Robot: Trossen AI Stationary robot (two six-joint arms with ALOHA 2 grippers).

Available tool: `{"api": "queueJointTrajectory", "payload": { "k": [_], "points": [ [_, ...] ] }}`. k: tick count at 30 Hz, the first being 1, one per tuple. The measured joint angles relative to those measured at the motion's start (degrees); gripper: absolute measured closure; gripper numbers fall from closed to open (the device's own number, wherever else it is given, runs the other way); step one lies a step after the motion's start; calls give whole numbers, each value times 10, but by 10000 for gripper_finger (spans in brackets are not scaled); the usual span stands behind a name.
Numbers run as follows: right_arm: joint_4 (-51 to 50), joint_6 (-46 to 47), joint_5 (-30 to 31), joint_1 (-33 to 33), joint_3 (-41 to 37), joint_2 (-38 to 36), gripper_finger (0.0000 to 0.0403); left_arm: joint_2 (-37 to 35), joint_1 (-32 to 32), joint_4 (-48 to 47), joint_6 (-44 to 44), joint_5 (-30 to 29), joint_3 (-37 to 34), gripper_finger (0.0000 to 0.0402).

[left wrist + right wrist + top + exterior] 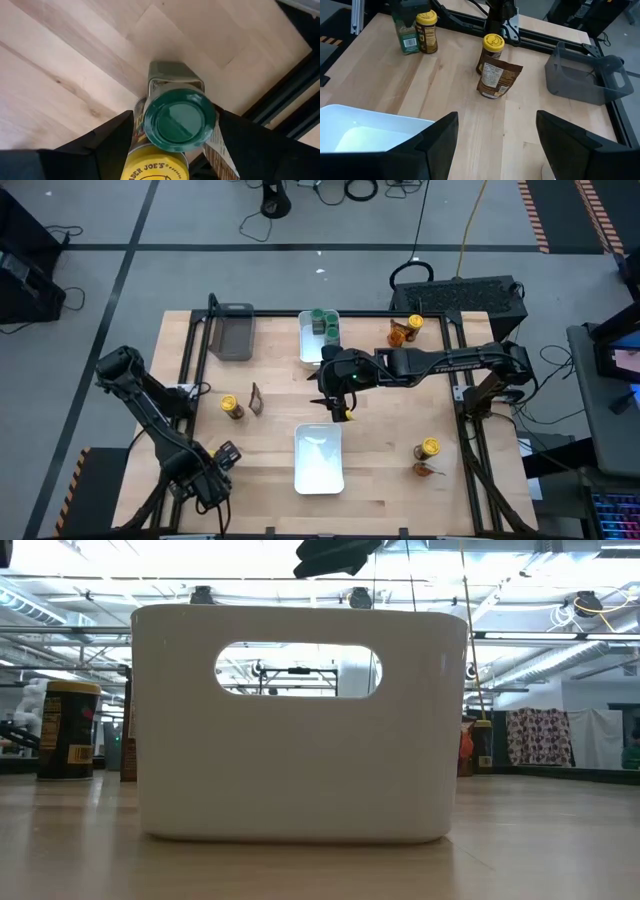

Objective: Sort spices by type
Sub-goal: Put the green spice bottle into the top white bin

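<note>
The sorting looks only begun: in the high view the far white bin (318, 338) holds a few green-lidded jars (324, 321), while the near white bin (319, 459) at the front middle of the surface (380, 470) shows nothing inside it. Most of the spices are unsorted and lie scattered: a yellow-lidded jar (232, 407) stands just beside a brown packet (257, 401) on the left, another yellow-lidded jar with a packet (405, 330) sits at the far right, and a third such pair (427, 458) lies near the right front corner. The dark grey tray (233, 331) at the far left appears to hold none. The right gripper (342, 408) hangs between the two bins with its jaws apart and nothing in them. The left gripper (222, 465) sits at the near left corner, its jaws apart on either side of a green lid (178, 119) with a yellow lid (156, 166) just beside it; I cannot tell whether they press on the jar. The lids are smooth round plastic, the green-lidded jar seems squarish and clear-walled, the packets are creased printed pouches, the bins are glossy rounded plastic with a handle slot, and the surface is pale wood planking.
</note>
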Motion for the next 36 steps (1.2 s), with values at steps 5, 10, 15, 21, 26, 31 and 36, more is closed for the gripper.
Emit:
{"api": "queueJointTrajectory", "payload": {
  "k": [5, 10, 15, 21, 26, 31, 36],
  "points": [
    [0, 1, 0, 0, 0, 0, 154, 1, 0, 19, -1, 6, -19, 107],
    [-1, 1, 0, 0, 0, 0, 154, 1, 0, 24, -1, 0, -19, 107],
    [1, -1, 0, 0, 0, 0, 154, 1, 0, 24, -1, -1, -19, 108],
    [3, 0, 0, 0, 0, 0, 154, 1, 0, 24, -1, -2, -19, 136],
    [3, 1, 0, 0, 0, 0, 154, 1, 0, 24, -1, -3, -19, 187],
    [3, 2, 0, 0, 0, 0, 154, 0, 4, 21, -22, -5, -18, 189],
    [3, 2, 0, 0, 0, 0, 154, -4, 33, 18, -31, -16, 1, 189]
  ]
}}
